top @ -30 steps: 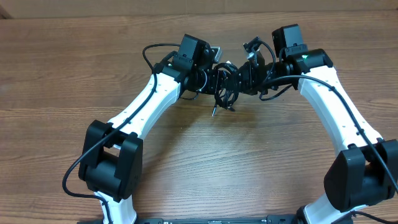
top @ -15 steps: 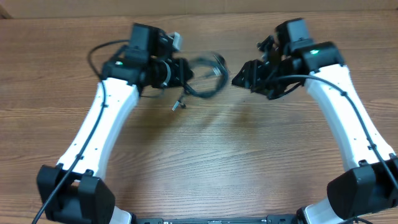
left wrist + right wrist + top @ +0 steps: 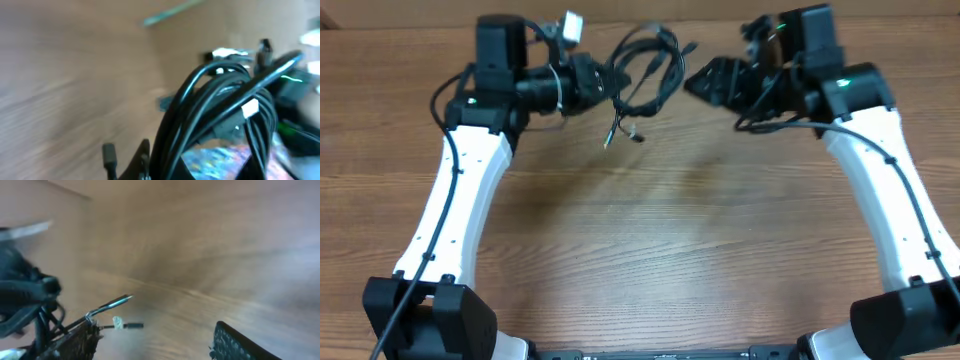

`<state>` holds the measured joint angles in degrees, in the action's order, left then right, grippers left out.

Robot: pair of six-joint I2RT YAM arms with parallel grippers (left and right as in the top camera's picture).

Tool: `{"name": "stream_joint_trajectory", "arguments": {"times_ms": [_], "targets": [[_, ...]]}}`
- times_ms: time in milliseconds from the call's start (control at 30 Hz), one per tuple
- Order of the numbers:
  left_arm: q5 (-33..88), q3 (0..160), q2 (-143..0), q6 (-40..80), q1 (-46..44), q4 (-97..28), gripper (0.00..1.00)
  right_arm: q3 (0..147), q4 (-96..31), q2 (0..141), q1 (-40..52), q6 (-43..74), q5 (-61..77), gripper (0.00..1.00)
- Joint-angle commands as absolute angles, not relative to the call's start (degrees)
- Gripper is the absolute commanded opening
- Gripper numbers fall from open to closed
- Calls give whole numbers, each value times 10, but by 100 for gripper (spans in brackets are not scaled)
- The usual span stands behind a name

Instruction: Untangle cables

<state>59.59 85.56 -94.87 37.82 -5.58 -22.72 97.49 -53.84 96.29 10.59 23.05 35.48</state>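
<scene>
The cables (image 3: 648, 68) are a tangled bundle of thin black cords held off the table at the far middle. Two plug ends (image 3: 612, 138) dangle below the bundle. My left gripper (image 3: 608, 86) is shut on the bundle's left side. In the left wrist view the cables (image 3: 215, 107) loop up close to the lens from between the fingers, and one plug (image 3: 109, 153) hangs at the left. My right gripper (image 3: 700, 82) stands open just right of the bundle, apart from it. In the right wrist view its fingers (image 3: 231, 341) hold nothing, and a plug end (image 3: 132, 326) shows beyond them.
The wooden table (image 3: 660, 240) lies below both arms. Thicker black wires (image 3: 775, 125) run along the white right arm. The left arm's white link (image 3: 460, 190) stretches along the table's left side.
The right gripper opened and let go of the bundle. The arms drew apart, and the left gripper carried the cables left and toward the far edge.
</scene>
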Motion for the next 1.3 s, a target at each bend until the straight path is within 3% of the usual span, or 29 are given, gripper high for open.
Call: {"name": "stream_joint_trajectory", "arguments": {"times_ms": [0, 167, 500, 667, 767, 900, 1167, 1267], "targets": [[781, 865, -933, 453, -7, -153, 4, 987, -500, 956, 66, 169, 513, 72], [780, 865, -933, 501, -19, -143, 4, 987, -402, 979, 93, 104, 674, 77], [722, 865, -933, 540, -35, -143, 4, 987, -325, 989, 181, 137, 678, 78], [720, 865, -933, 549, -51, -148, 4, 987, -253, 991, 197, 262, 519, 77], [725, 865, -933, 555, -72, -149, 4, 987, -239, 991, 204, 268, 462, 72], [731, 865, -933, 563, -74, -149, 4, 987, -281, 991, 204, 269, 344, 54], [731, 865, -933, 540, -41, -150, 4, 987, -338, 991, 152, 287, 294, 53], [732, 865, -933, 540, -40, -149, 4, 987, -387, 991, 152, 288, 233, 46]]}}
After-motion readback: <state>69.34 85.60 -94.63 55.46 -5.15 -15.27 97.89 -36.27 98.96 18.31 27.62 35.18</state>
